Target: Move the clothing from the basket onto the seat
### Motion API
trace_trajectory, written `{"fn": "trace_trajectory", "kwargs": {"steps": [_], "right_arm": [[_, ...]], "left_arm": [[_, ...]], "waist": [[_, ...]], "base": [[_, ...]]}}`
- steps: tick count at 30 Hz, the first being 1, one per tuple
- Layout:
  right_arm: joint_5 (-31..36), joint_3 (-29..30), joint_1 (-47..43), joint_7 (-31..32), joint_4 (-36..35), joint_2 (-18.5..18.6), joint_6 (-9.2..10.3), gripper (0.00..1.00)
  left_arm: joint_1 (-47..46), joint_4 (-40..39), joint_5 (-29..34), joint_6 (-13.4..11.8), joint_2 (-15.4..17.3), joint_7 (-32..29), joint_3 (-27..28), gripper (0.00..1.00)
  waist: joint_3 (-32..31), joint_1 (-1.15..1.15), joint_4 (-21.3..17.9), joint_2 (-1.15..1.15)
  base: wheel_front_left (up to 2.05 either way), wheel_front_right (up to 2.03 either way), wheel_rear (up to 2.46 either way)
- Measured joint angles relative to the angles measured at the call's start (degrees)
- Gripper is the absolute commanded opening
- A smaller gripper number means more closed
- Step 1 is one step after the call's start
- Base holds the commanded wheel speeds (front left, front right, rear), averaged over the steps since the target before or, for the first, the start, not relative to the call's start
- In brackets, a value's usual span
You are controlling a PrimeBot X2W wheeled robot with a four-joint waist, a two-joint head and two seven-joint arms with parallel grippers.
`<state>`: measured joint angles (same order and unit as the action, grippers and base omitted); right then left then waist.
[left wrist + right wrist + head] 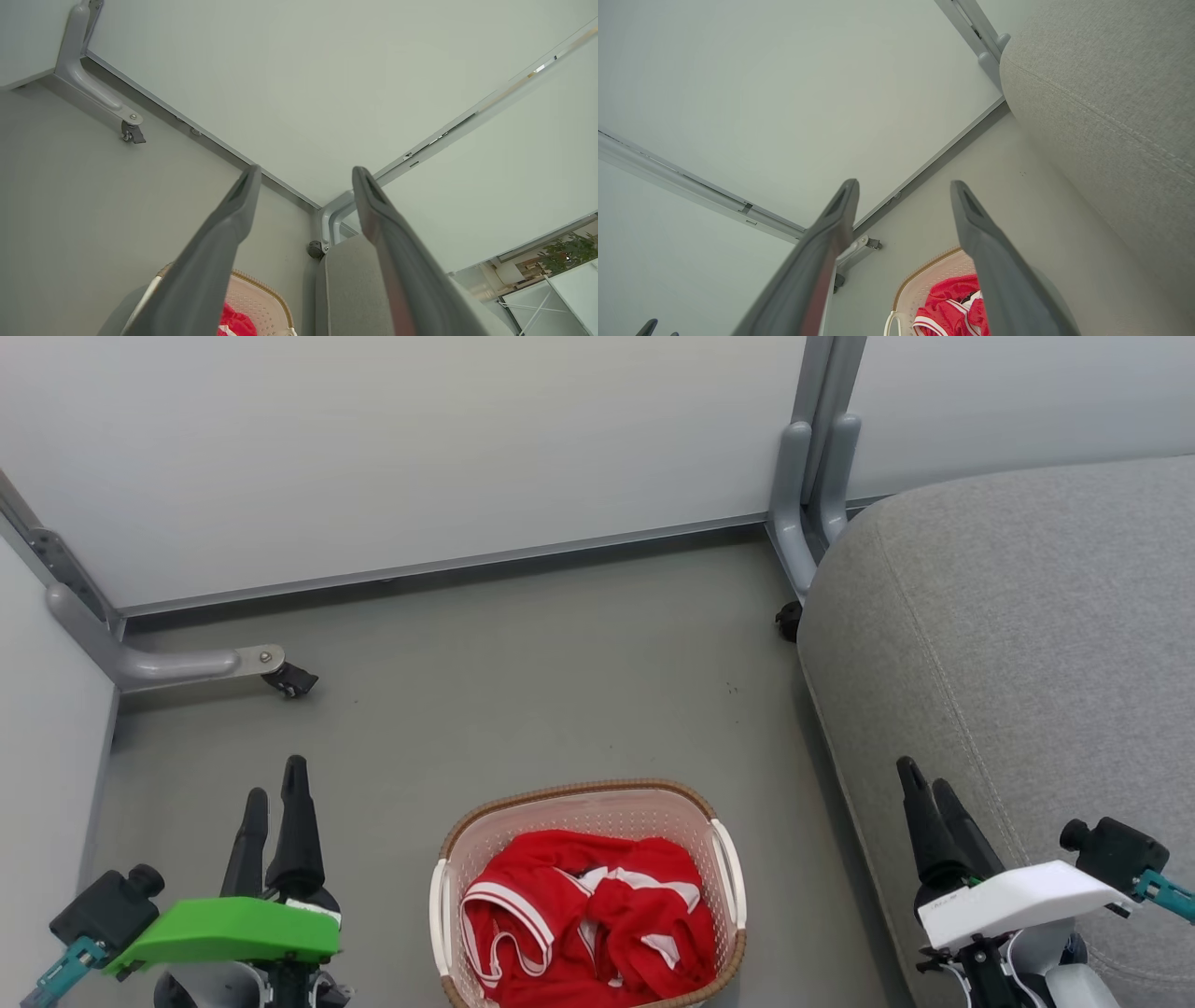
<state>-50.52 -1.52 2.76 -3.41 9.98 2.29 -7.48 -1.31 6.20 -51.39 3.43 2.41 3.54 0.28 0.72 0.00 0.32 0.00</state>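
The clothing (583,919), bright red with white trim, lies crumpled inside the basket (551,803), a cream perforated tub with a brown rim and white handles, on the floor at the bottom centre. The seat (1008,644), a big light grey cushion with a stitched seam, rises on the right. My left gripper (275,782) stands open at the lower left, apart from the basket. My right gripper (924,782) is open at the lower right, in front of the seat's edge. In the wrist views the left gripper (304,171) and right gripper (903,185) hold nothing; clothing (948,308) and basket (261,298) show low down.
Pale partition walls (420,448) close the back and left. Grey metal feet with castors stick out at the left (280,677) and by the seat's corner (789,621). Grey floor (523,681) stretches between the basket and the walls.
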Motion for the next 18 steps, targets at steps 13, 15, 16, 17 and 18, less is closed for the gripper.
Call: {"fn": "trace_trajectory", "kwargs": {"steps": [13,15,16,17,18], "right_arm": [[10.0,-2.1,-0.8,-2.3,-1.2,0.1,0.00,1.00],[11.4,-2.4,-0.9,-2.7,-1.4,0.1,0.00,1.00],[12.2,-2.6,-1.0,-2.8,-1.4,0.1,0.00,1.00],[12.9,-2.7,-1.0,-3.0,-1.5,0.1,0.00,1.00],[13.5,-2.8,-1.0,-3.2,-1.6,0.1,0.00,1.00]], "left_arm": [[0.8,-0.8,10.7,-1.1,0.0,2.3,-1.9,1.00],[0.8,-1.1,12.3,-1.5,0.0,2.6,-2.0,1.00],[0.9,-1.2,12.9,-1.5,0.0,2.7,-2.1,1.00],[1.0,-1.3,13.5,-1.5,0.0,3.0,-2.2,1.00],[1.0,-1.3,13.9,-1.5,0.0,3.1,-2.3,1.00]], "waist": [[-0.1,0.00,0.0,0.00],[-0.2,0.00,0.0,0.00],[-0.2,0.00,0.0,0.00],[-0.3,0.00,0.0,0.00],[-0.3,0.00,0.0,0.00]], "base": [[0.00,0.00,0.00],[0.00,0.00,0.00],[0.00,0.00,0.00],[0.00,0.00,0.00],[0.00,0.00,0.00]]}}
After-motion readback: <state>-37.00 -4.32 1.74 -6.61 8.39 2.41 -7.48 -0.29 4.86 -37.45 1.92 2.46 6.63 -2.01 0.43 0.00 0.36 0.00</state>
